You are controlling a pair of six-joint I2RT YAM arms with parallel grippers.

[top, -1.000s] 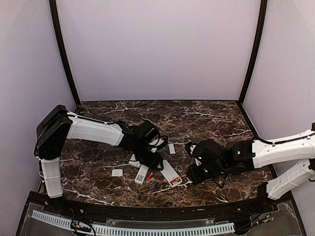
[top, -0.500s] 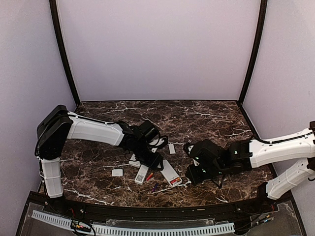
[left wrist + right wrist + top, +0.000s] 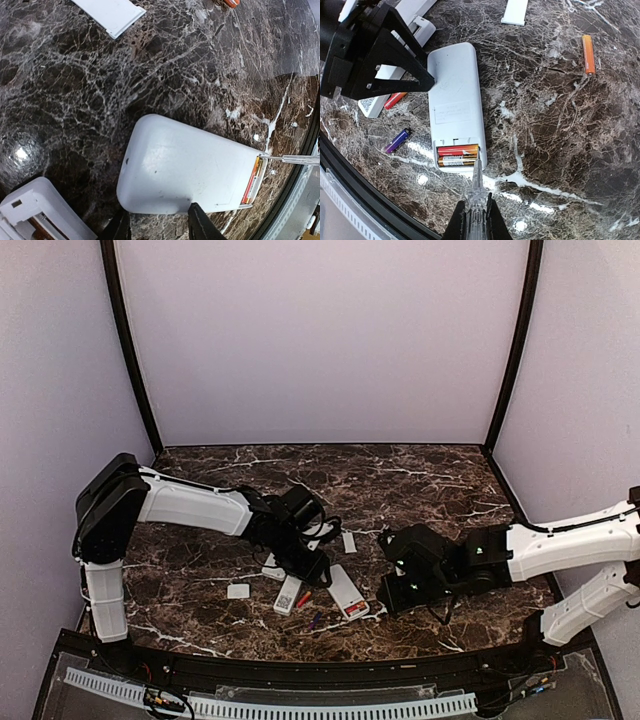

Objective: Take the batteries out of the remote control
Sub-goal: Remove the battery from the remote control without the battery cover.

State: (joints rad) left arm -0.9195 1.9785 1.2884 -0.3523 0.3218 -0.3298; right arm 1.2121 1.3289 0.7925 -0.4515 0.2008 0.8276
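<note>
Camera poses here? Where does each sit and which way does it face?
Top external: above and behind the bases, facing down at the table; left arm, right arm show.
Left wrist: close above the remote, looking down; left pincer at bottom.
Right wrist: facing the batteries; right pincer gripping clear pick.
Shared: all show the remote.

Right of the white rectangular remote control point(image 3: 452, 100), dark marble tabletop point(image 3: 545, 125) lies bare. The black left gripper point(image 3: 160, 232) and a purple cylindrical battery point(image 3: 397, 141) crowd its left; a clear pointed tool point(image 3: 476, 182) blocks its near end.
</note>
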